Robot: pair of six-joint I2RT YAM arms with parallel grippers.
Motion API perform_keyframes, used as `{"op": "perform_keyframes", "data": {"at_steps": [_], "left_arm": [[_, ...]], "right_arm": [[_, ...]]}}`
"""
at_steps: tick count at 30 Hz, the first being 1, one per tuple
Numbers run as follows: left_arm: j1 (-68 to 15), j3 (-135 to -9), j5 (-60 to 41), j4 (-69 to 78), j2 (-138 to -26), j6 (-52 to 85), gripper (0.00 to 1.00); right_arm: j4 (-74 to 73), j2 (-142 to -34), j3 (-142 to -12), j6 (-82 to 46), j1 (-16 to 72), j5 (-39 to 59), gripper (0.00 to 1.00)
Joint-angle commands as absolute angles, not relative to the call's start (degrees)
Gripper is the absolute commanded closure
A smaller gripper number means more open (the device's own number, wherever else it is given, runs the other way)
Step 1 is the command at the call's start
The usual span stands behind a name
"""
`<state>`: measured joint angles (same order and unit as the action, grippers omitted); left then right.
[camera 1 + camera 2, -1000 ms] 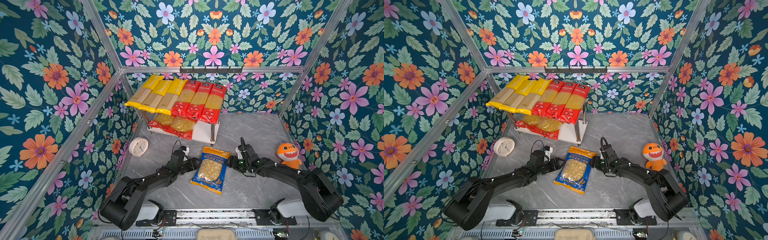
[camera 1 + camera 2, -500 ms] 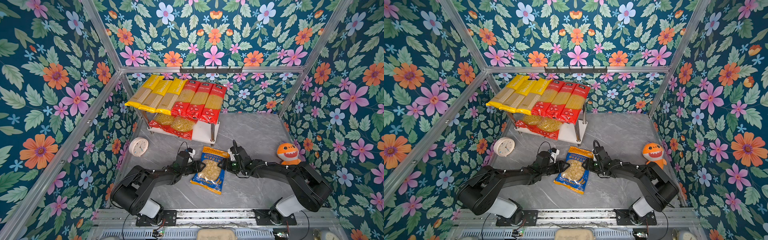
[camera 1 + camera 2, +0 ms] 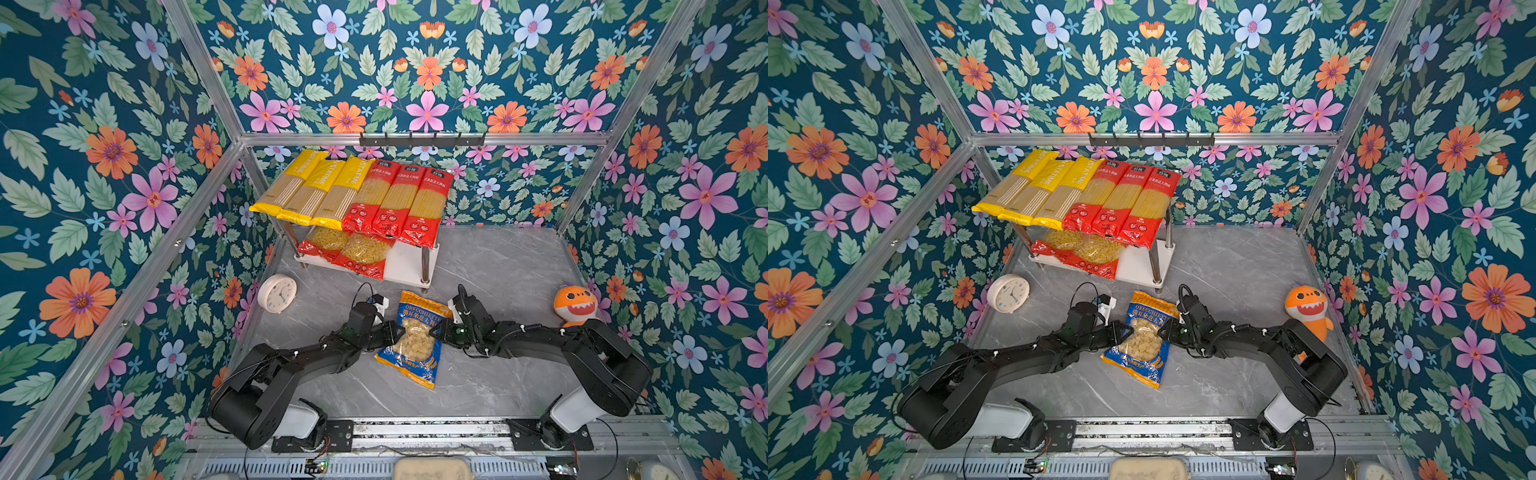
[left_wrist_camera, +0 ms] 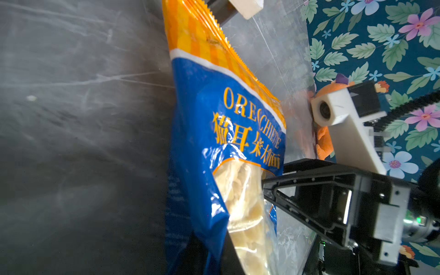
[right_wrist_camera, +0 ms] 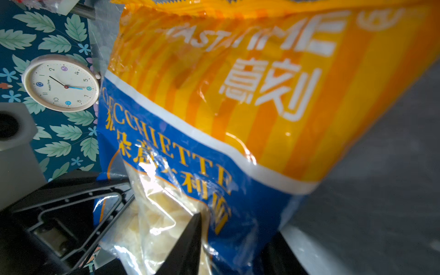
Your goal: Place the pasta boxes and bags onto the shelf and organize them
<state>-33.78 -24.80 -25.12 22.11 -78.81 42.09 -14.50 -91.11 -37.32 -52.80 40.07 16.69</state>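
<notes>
– Blue-and-orange plastic sits at the centre of both top views; what do we see there?
– We see the orecchiette bag lying on the grey marble tabletop, below the shelf, which stands upper centre with long yellow packs and long red packs on top, red bags beneath.
– And the claws?
– We see the left gripper pinched together on the bag's left edge. The right gripper straddles its right edge; we cannot tell whether its jaws press it.
</notes>
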Motion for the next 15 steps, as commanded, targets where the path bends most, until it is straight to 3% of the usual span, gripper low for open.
{"op": "perform_keyframes", "data": {"at_steps": [1,8,15], "left_arm": [[-33.92,-25.44,-24.53,19.32,-75.81,39.55,0.91],[-33.93,-28.18,-17.41,6.83,-67.98,35.59,1.00],[-34.01,-29.30,-13.15,1.03,-60.85,32.96,1.00]], "right_arm": [[-20.74,-91.62,-37.99,-55.32,41.44,18.33,0.60],[-26.86,-97.78,-40.31,-58.23,42.96,18.28,0.58],[-27.66,-98.40,-41.56,-58.56,43.00,18.29,0.52]]}}
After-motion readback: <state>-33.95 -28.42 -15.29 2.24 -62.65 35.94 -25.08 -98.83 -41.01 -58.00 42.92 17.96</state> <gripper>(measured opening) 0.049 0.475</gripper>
